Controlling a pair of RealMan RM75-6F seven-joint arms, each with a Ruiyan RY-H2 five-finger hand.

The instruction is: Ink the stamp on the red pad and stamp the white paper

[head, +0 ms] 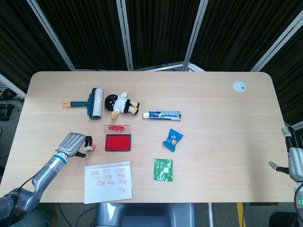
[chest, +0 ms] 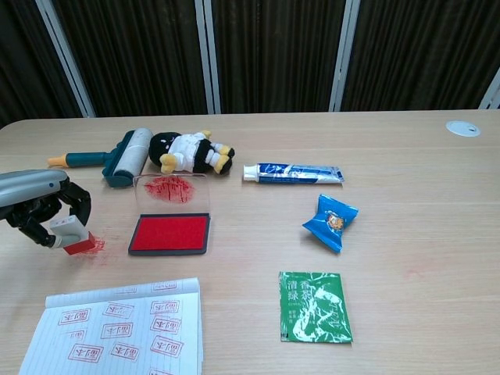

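Observation:
My left hand (head: 73,143) (chest: 33,201) grips the small stamp (head: 89,149) (chest: 69,233), white on top with a red base. The stamp's base sits on a red smudge on the table, just left of the red ink pad (head: 118,143) (chest: 170,233). The pad's clear lid (chest: 172,191), smeared red, stands open behind it. The white lined paper (head: 108,181) (chest: 117,332), carrying several red stamp marks, lies at the front edge, nearer than the hand and apart from it. My right hand (head: 293,161) shows only partly at the right border, far from everything.
Behind the pad lie a lint roller (head: 93,103), a plush doll (head: 120,104) and a toothpaste tube (head: 162,114). A blue snack packet (head: 173,139) and a green sachet (head: 163,169) lie to the right of the pad. A white disc (head: 239,86) sits far right.

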